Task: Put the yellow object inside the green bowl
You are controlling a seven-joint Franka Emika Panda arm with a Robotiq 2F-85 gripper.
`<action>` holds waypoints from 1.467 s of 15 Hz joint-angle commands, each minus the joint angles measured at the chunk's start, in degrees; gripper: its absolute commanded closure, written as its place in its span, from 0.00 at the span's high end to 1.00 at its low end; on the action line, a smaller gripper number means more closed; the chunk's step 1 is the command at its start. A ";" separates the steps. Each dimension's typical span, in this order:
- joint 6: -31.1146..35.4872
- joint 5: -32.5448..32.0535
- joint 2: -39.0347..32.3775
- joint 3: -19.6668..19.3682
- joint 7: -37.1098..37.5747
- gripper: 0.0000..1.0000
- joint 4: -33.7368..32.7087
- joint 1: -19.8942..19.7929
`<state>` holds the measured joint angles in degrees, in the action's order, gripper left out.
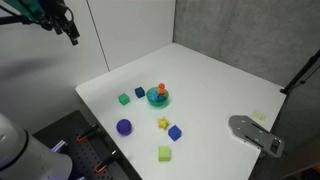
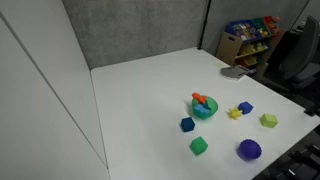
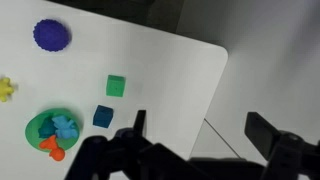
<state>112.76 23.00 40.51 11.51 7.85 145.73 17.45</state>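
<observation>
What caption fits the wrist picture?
Open claw high over a white table with the green bowl, yellow object and green cube.

one green bowl point(image 1: 152, 99), one yellow object point(image 1: 163, 124), four cubes point(image 1: 175, 132), one purple ball point(image 1: 124, 126)

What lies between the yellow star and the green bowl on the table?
Nothing: in both exterior views the table between the yellow star and the green bowl is bare.
</observation>
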 commanded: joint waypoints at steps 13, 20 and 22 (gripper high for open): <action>-0.20 -3.77 -6.65 2.46 1.26 1.00 -4.85 -3.23; 2.86 -15.00 -19.60 5.80 7.54 1.00 -13.27 -8.04; 3.92 -18.81 -23.84 6.11 9.97 1.00 -15.58 -9.01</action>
<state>116.20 8.76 23.42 16.54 13.85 135.28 10.19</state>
